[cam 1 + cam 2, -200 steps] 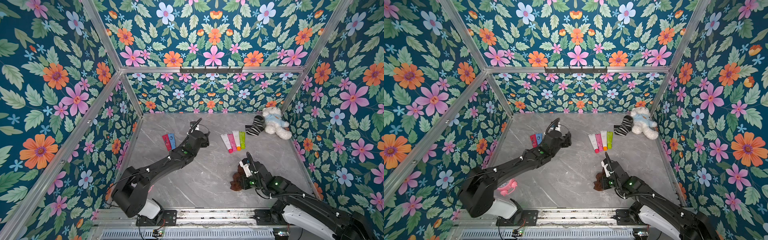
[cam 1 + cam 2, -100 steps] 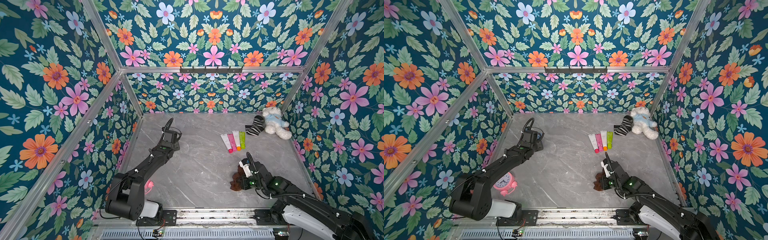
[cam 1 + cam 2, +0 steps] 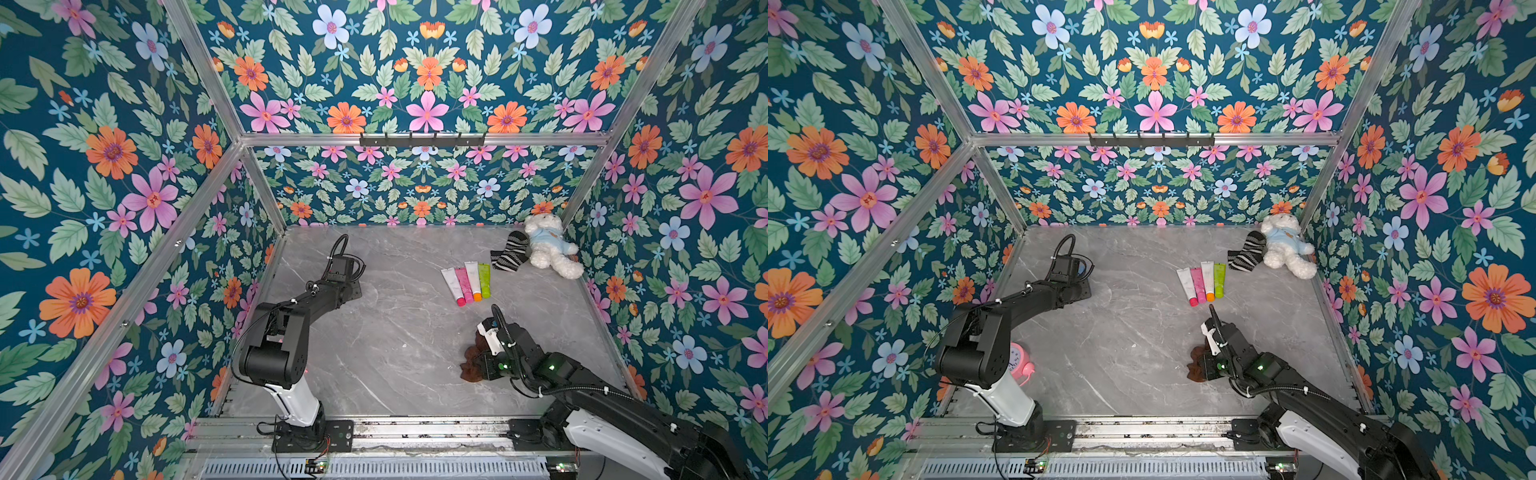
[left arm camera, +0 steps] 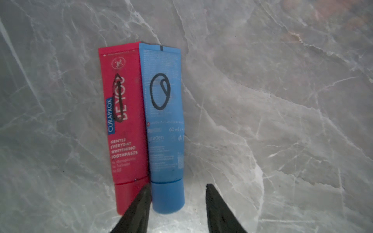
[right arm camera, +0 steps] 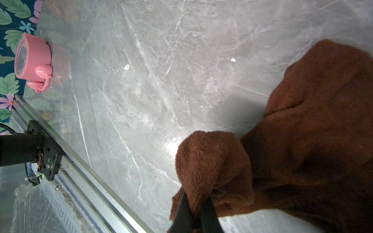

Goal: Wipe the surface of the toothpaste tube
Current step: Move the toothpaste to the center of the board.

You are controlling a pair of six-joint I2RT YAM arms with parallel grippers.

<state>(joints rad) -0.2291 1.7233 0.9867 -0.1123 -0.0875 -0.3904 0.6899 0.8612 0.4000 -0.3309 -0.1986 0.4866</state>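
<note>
A red toothpaste tube (image 4: 125,113) and a blue tube (image 4: 164,113) lie side by side on the grey marble table, each marked with black pen. My left gripper (image 4: 178,186) is open just above their capped ends. One finger (image 4: 141,203) sits over the seam between the two caps; the other stands clear to the blue cap's far side. In both top views the left wrist (image 3: 343,276) hides these tubes. My right gripper (image 5: 196,193) is shut on a brown cloth (image 5: 302,131) that rests bunched on the table (image 3: 471,368) at front right.
Several more tubes (image 3: 467,282), white, pink and green, lie in a row at back right. A striped sock (image 3: 509,253) and a white teddy bear (image 3: 548,249) sit in the far right corner. A pink alarm clock (image 3: 1021,363) stands by the left arm's base.
My left arm swung left from the table's middle to above the red and blue tubes, and its jaws have narrowed. The right arm and the cloth have not moved.
</note>
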